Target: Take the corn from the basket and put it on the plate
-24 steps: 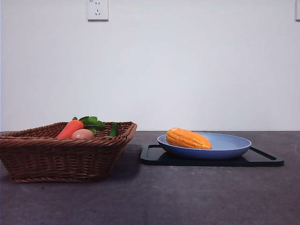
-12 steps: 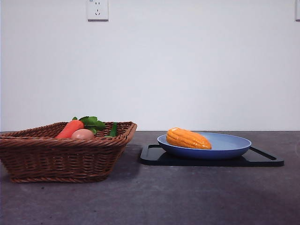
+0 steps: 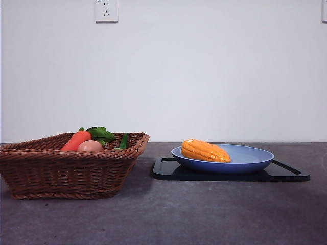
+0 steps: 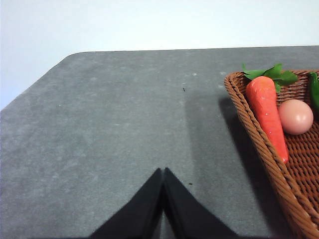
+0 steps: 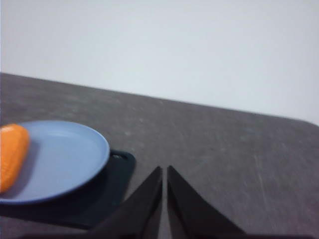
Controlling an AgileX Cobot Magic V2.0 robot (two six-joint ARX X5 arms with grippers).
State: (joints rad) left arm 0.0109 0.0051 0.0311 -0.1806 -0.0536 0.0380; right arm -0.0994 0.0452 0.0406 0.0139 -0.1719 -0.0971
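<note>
Corn (image 3: 205, 151) lies on its side on the blue plate (image 3: 250, 159), toward the plate's edge nearest the basket (image 3: 66, 173), and the plate sits on a flat black tray (image 3: 286, 174) on the dark grey surface (image 3: 204, 214). The woven basket stands apart from the tray and holds a carrot (image 4: 266, 109) with green leaves (image 4: 271, 74), a round pinkish egg (image 4: 295, 117) touching the carrot, and a dark green item at the far rim. Neither arm appears in the front view. The left gripper (image 4: 163, 172) hangs over bare surface with its jaws pressed together and holding nothing; the basket's corner lies off to one side of them. The right gripper (image 5: 164, 169) hangs over bare surface too, its jaws nearly touching and empty, with the plate, tray and corn ahead of them and off to one side.
</note>
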